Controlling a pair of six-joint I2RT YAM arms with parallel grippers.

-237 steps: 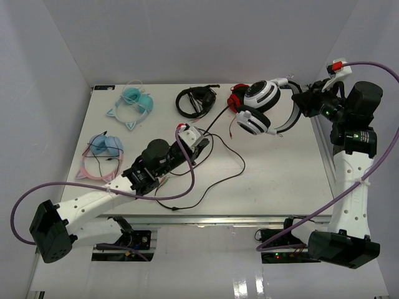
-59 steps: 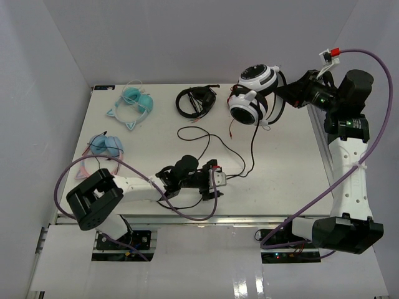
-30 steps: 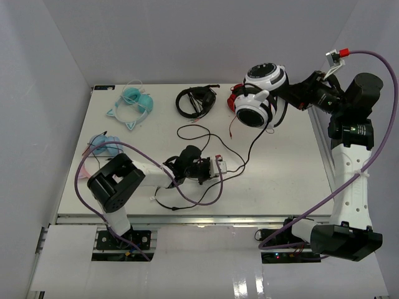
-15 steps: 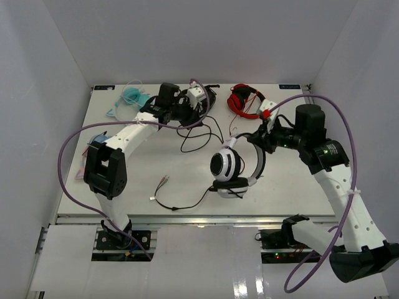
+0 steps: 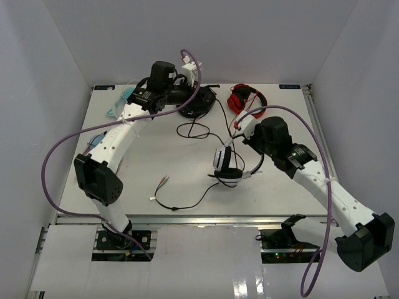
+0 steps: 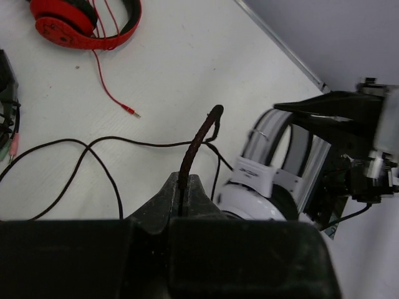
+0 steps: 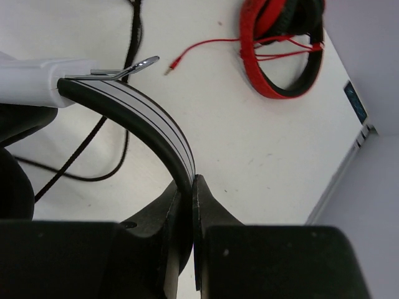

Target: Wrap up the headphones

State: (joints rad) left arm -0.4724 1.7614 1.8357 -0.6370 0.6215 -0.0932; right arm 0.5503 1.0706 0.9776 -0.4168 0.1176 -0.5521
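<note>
Table (image 5: 149, 163) white (pale walls (image 5: 187, 37) on three sides); headphones (image 5: 227, 166) near centre.

The white headphones (image 5: 228, 167) with black pads are hanging out mid-table, can't tell if they're touching down. The striped white headband (image 7: 144, 111) is getting pinched edge-on by the right gripper (image 7: 189, 187), with the cups stacked close together. The thin black cable (image 5: 194, 129) is looping loosely across the surface, and a stretch of it is being clamped by the left gripper (image 6: 182, 187).
</note>
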